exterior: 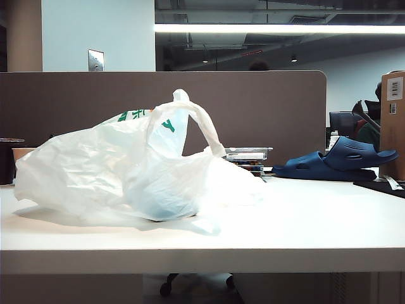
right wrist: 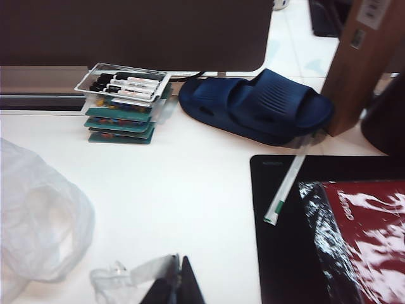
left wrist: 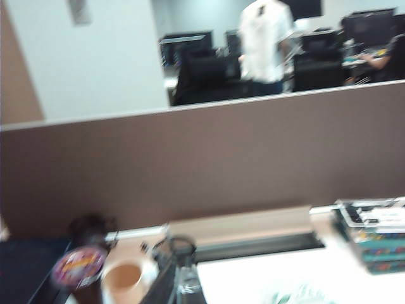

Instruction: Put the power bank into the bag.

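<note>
Sitting slumped on table [exterior: 304, 221], bag [exterior: 126, 168], mouth sagging; power bank unseen, likely inside. Hanging above bag, left gripper [left wrist: 180, 282] and right gripper [right wrist: 178, 285], fingers pressed together, empty.

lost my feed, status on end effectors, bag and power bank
Left end effector shut, right end effector shut, both empty, off the bag. Power bank not visible. Slippers well aside.

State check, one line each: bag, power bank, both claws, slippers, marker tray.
bag: slumped on table, handles up, bluish shape inside
power bank: not visible in any view
left claw: shut, empty, raised
right claw: shut, empty, above table
slippers: stacked by partition
marker tray: atop stacked boxes
</note>
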